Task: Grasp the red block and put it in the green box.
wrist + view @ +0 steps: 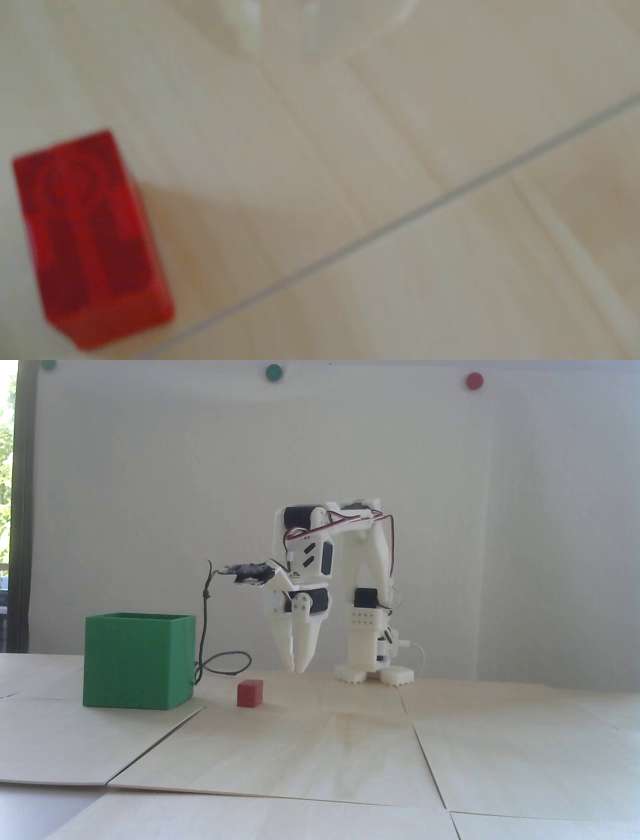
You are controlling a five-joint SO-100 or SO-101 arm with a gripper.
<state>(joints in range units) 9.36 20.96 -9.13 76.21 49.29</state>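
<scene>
The red block [250, 693] is a small red cube on the pale wooden table, just right of the green box [137, 662], with a gap between them. In the wrist view the red block [93, 235] lies blurred at the lower left. My white gripper [295, 667] points down, its tips just above the table, behind and to the right of the block and not touching it. Its two fingers meet at the tips and hold nothing. In the wrist view the fingers [249, 27] are only a pale blur at the top edge. The green box is out of the wrist view.
A dark cable [220, 662] hangs from the wrist camera and loops on the table between box and gripper. The arm's base [372, 660] stands at the back. Round green [273, 372] and red [474, 380] dots are on the wall. Seams cross the table boards [350, 750].
</scene>
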